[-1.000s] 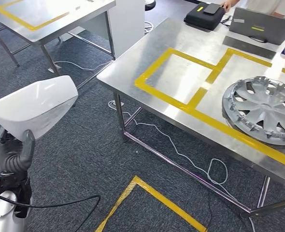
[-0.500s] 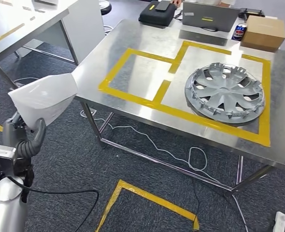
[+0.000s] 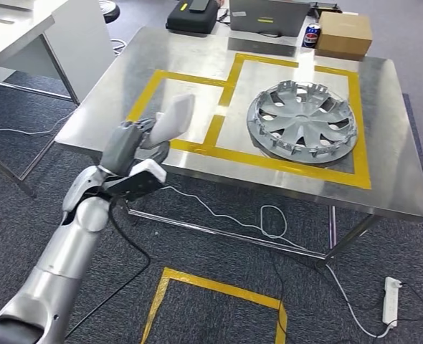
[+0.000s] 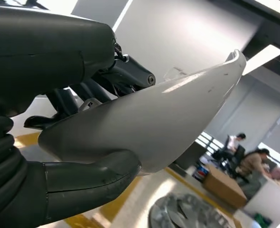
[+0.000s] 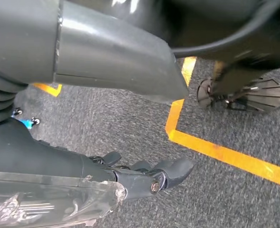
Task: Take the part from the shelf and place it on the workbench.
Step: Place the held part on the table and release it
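White part (image 3: 174, 118) gripped in left hand (image 3: 124, 145)

Your head view swings toward the table (image 3: 404, 179), so the whole scene shifts across the picture. Your left hand (image 3: 124, 145), low at the picture's left edge a second ago, now reaches out over the table's near edge, the white part (image 3: 175, 117) raised above the yellow tape.
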